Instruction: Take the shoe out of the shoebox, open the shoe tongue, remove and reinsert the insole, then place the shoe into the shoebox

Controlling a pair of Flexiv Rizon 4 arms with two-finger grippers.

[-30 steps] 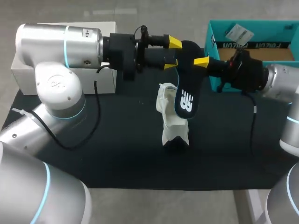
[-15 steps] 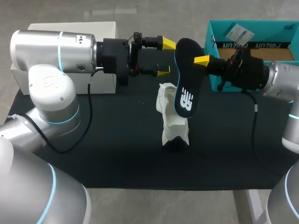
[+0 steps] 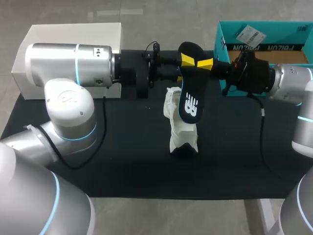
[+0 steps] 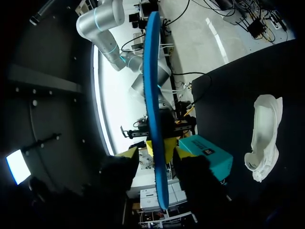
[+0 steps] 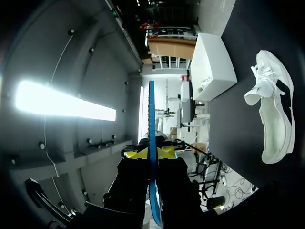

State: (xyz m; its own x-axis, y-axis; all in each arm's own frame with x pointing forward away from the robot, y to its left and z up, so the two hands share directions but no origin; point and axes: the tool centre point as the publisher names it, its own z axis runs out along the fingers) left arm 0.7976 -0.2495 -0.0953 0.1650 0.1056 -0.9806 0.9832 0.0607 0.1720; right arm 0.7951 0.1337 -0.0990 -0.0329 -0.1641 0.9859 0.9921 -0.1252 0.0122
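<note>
Head cam above, looking down, wrist cams close on insole [image 4: 153,95], all share shoe [image 3: 182,136]

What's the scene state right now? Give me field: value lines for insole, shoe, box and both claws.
insole: out of the shoe, held in the air, hanging above the shoe
shoe: white, lying on the black mat, not gripped
shoebox: teal, open, at the far right
right claw: shut on the insole's upper end
left claw: open, one finger on each side of the insole, gaps visible
white box: at the far left, untouched
</note>
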